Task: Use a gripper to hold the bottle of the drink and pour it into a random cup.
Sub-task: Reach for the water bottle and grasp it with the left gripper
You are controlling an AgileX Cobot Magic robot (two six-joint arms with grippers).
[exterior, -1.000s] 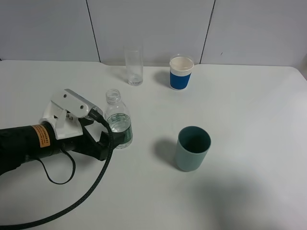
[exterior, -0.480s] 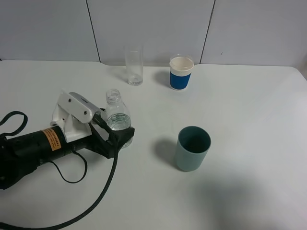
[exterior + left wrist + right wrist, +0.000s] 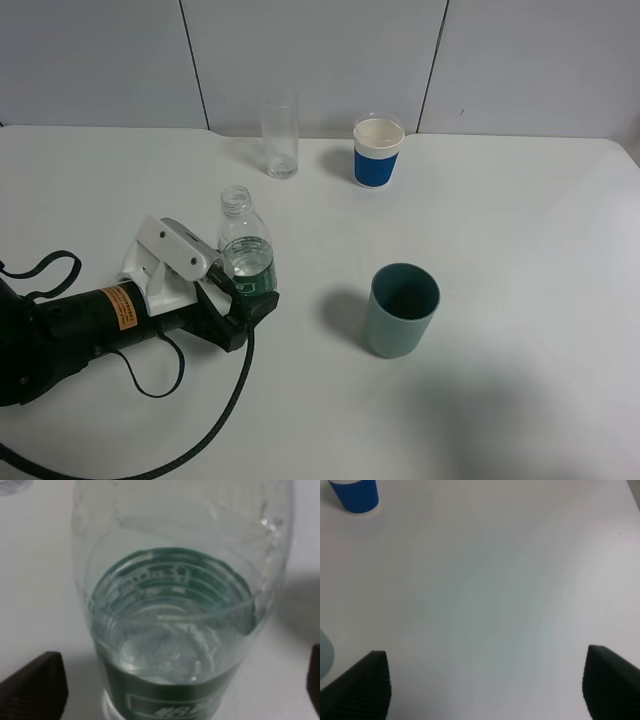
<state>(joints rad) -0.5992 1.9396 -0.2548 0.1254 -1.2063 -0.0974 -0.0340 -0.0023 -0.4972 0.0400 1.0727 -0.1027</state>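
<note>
A white table [image 3: 520, 230] fills the high view, backed by a grey panelled wall [image 3: 320, 60]. The left arm [image 3: 60, 330], thick and black with an orange label [image 3: 122, 307] and a looping black cable [image 3: 215, 420], lies low over the table's near left part and reaches toward the middle. Its left gripper [image 3: 243, 292] stands wide open around the lower part of the bottle [image 3: 246, 255]. In the left wrist view its dark fingers [image 3: 32, 685] sit at opposite edges, with bare table showing between each one and the bottle's sides, so it grips nothing. The right gripper [image 3: 485, 685], seen only in its own wrist view, is likewise spread wide, its ribbed fingertips far apart over bare table. A grey-green cup [image 3: 401, 310] stands upright to the right of the bottle, apart from it. A white paper cup [image 3: 378, 152] with a blue band stands near the far edge, right of centre. The bottle stands upright on the table, left of centre, between the left gripper's fingers. It is clear plastic with a dark green band, a ribbed neck and clear liquid in its lower part. The glass [image 3: 279, 138], tall, narrow and clear, stands upright near the far edge, beyond the bottle and well apart from it, to the left of the paper cup.
</note>
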